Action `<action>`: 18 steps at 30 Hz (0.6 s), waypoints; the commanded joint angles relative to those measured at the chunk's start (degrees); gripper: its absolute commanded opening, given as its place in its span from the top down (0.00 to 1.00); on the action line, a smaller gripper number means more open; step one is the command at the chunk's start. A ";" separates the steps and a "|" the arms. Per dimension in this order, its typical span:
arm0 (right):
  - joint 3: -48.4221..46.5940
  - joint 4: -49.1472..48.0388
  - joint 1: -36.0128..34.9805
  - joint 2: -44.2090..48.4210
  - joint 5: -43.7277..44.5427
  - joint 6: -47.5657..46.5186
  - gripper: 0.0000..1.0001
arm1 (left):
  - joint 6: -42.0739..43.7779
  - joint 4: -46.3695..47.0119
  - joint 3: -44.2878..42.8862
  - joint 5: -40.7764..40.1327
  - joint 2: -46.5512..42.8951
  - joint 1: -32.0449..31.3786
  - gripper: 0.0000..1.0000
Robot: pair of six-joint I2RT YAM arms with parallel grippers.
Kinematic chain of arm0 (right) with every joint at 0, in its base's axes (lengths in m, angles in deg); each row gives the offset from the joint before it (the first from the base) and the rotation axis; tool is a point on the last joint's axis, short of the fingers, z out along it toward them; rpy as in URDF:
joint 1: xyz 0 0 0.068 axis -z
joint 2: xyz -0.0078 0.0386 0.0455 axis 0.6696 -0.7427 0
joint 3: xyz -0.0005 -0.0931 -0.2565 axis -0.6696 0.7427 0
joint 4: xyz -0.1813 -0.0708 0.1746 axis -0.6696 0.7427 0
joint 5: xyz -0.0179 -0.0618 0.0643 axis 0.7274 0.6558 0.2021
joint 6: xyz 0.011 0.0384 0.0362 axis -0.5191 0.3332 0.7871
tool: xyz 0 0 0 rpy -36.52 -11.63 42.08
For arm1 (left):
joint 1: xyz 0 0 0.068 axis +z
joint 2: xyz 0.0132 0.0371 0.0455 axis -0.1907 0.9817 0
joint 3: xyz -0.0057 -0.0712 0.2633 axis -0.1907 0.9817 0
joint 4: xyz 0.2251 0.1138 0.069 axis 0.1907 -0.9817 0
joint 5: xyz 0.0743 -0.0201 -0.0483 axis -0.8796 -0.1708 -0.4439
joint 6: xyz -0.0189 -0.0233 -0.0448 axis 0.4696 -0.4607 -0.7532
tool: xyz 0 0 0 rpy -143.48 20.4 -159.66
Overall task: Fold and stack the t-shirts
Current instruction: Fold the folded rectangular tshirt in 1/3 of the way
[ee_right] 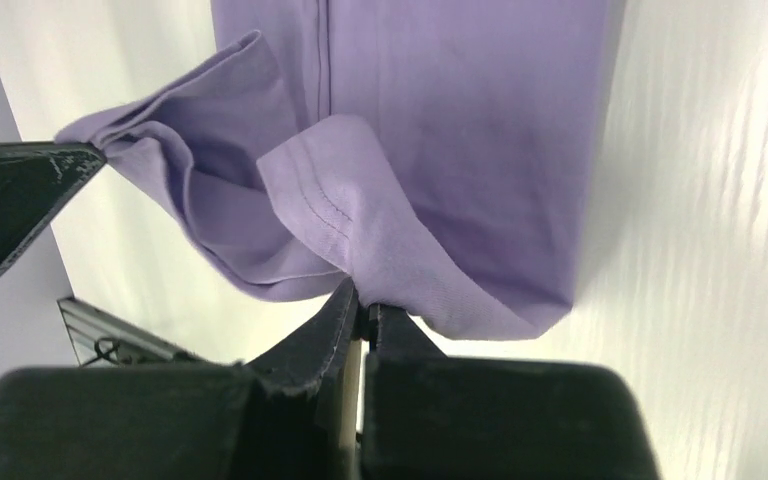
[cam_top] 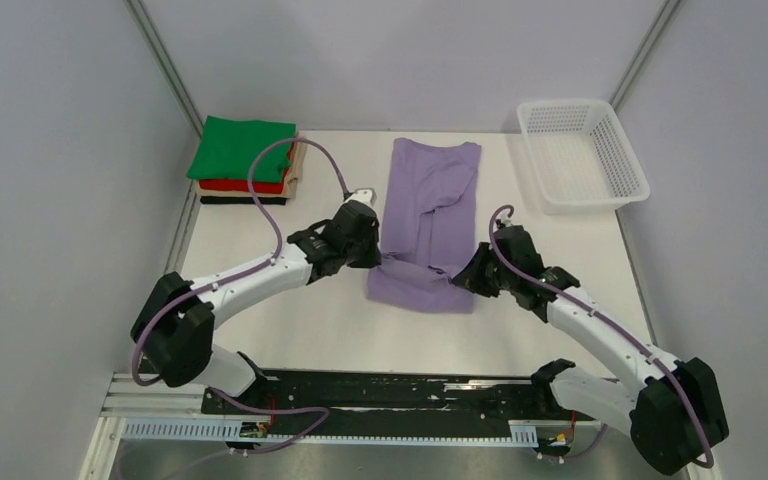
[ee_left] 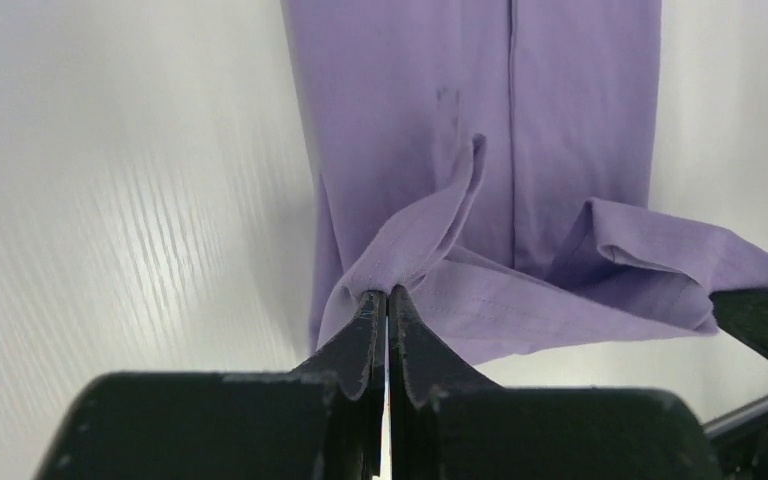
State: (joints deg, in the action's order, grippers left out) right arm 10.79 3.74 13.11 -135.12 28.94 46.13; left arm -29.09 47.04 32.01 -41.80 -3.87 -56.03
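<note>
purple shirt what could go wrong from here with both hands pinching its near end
The left hand and right hand each pinch only a thin bit of cloth, so it might slip out mid-fold. The shirt is rumpled along its middle, so the fold may come out crooked.

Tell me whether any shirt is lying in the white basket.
No, the basket shows only bare mesh inside.
</note>
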 commanded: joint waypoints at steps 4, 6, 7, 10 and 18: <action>-7.05 -8.05 6.35 -6.97 -1.02 -6.78 1.00 | 6.07 5.51 -9.99 2.82 7.68 4.63 1.00; -8.28 -8.82 7.79 -8.55 -1.29 -7.65 1.00 | 7.62 6.30 -12.19 3.63 9.93 5.54 1.00; -8.76 -9.20 8.54 -9.51 -1.52 -8.05 1.00 | 8.61 6.74 -12.88 4.42 11.38 6.14 1.00; -10.29 -10.87 10.78 -12.36 -2.87 -8.99 1.00 | 10.31 6.43 -17.19 5.33 14.66 7.09 1.00; -15.17 -14.44 17.15 -21.95 -9.98 -10.82 1.00 | 12.32 4.33 -25.29 5.68 23.42 10.14 1.00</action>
State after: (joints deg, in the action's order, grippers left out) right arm -0.18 -5.90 28.23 -153.89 23.48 37.86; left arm -19.26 51.02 10.59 -37.01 17.38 -47.52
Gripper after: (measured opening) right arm 0.012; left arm 0.007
